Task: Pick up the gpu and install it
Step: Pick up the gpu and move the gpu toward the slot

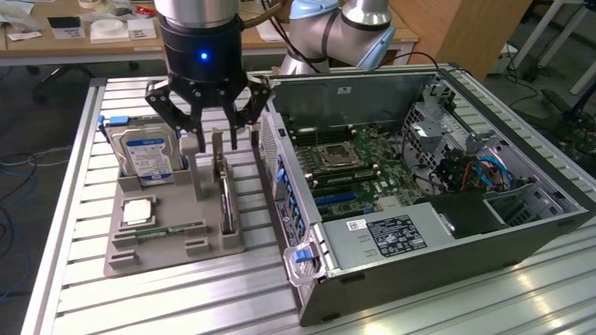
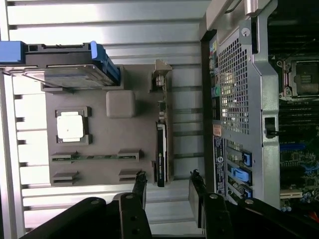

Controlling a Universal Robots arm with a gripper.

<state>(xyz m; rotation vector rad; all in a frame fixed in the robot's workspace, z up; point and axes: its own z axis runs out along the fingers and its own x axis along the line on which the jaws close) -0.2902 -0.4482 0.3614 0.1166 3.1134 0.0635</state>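
Worktop [image 1: 139, 300] first: slatted metal, carrying everything in play. Biggest thing on it is the open computer case [image 1: 419, 272] at the exterior view's right, side panel off, motherboard [image 1: 354, 167] on show inside. Beside it, at the exterior view's left, sits a grey holder tray [image 1: 177, 202], well loaded. The robot arm [image 1: 200, 35] comes straight down over the tray's far half, a blue light glowing on its wrist.

Now the claw [image 1: 217, 143]: fingers clearly apart, clamped on nothing, hanging just above the tray. Right under it is the gpu [image 1: 223, 195], standing on edge in a slot along the tray's case-side edge, its silver bracket at the far end poking up between the spread fingers [image 1: 198, 139]. Whether a fingertip brushes that bracket, I cannot tell. From the wrist view the card [image 2: 160, 149] lines up with the gap between the two black fingers [image 2: 139, 186].

Smaller pieces: a silver hard drive [image 1: 149, 155] with a blue label upright at the tray's far left, a square processor chip [image 1: 137, 211] lying flat nearer, and a narrow green memory strip [image 1: 172, 230] nearest.
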